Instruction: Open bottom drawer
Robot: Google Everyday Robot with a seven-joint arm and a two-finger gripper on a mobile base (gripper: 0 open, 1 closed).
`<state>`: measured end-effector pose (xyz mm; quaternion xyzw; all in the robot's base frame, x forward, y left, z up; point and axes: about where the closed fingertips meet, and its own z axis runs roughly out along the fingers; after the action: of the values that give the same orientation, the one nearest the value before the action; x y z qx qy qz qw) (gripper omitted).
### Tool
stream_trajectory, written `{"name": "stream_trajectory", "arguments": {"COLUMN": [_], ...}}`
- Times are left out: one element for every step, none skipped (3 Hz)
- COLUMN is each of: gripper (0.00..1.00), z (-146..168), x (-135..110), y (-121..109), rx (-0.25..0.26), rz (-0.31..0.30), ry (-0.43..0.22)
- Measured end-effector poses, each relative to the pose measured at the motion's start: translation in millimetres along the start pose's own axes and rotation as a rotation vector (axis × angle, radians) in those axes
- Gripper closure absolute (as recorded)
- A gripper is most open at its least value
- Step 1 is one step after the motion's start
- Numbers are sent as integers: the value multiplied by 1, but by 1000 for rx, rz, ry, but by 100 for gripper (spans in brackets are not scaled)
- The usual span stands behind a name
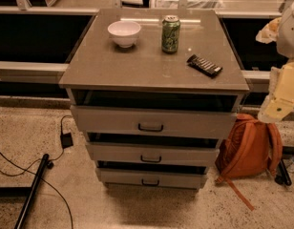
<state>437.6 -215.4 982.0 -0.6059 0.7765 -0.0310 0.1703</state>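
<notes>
Camera view looks down on a grey cabinet [113,70] with three drawers, each front standing slightly out with a dark gap above it. The bottom drawer [151,178] is the lowest, just above the speckled floor, with a small dark handle [150,182] at its middle. On the cabinet top sit a white bowl [124,32], a green can [171,34] and a dark packet [204,65]. An orange backpack [249,149] leans against the cabinet's right side. The pale gripper [279,104] hangs at the right edge, above the backpack and well apart from the bottom drawer; it is released.
</notes>
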Motion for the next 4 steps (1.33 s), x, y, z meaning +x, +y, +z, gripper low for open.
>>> {"name": "stream_trajectory", "arguments": {"gripper": [0,0,0,0], "z": [67,163,185,188], "x": [24,44,60,58], "y": [14,51,48,49], "rx": [-74,-168,-129,-124], "rz": [-4,50,123,117], "ry": [-162,-370,-470,-473]}}
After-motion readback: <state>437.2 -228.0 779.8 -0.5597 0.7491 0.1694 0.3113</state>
